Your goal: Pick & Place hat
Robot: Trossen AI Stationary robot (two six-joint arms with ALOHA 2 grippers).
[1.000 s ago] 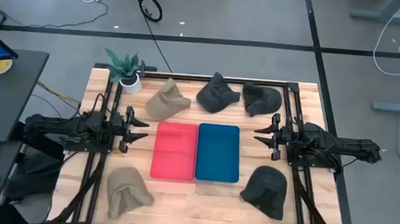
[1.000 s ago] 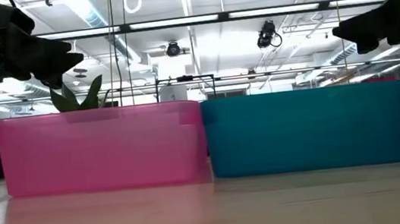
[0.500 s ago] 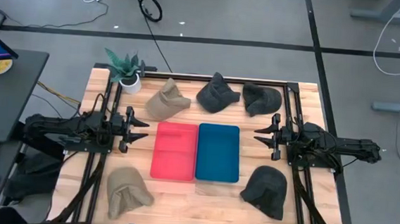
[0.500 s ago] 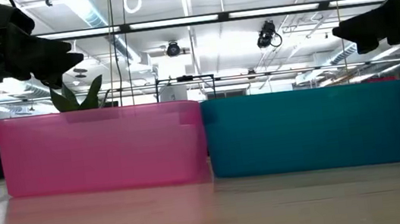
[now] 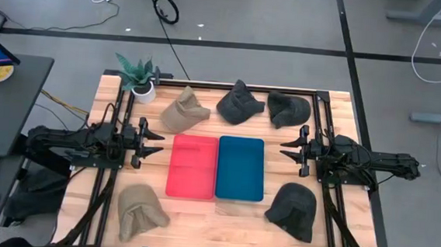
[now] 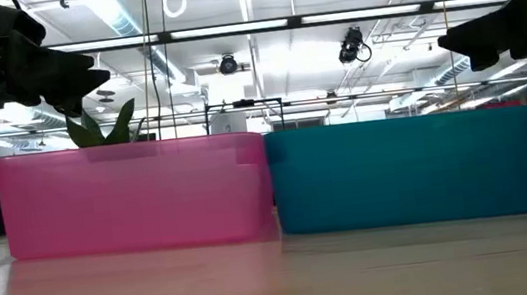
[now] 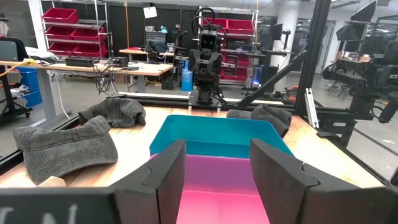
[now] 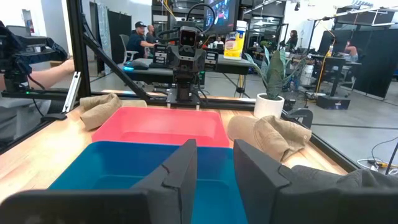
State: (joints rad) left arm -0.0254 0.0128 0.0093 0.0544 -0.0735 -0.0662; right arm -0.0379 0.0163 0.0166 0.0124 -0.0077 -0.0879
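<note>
Hovering with its fingers spread and nothing between them, the left gripper (image 5: 159, 142) sits just off the left side of the pink bin (image 5: 192, 166), pointing across it. Opposite, the right gripper (image 5: 284, 150) hangs beside the right edge of the blue bin (image 5: 241, 168), its fingers likewise parted and empty; the right wrist view shows a gap between its two dark fingers (image 8: 179, 168). Both bins stand side by side, touching, at the middle of the wooden table (image 5: 198, 219). Five hats lie around them: a tan hat (image 5: 182, 111), a dark grey hat (image 5: 239, 104) and another dark hat (image 5: 288, 109) along the far edge, a tan hat (image 5: 138, 209) near the front left, and a dark hat (image 5: 293, 209) near the front right. A potted plant (image 5: 139, 76) stands at the far left corner.
</note>
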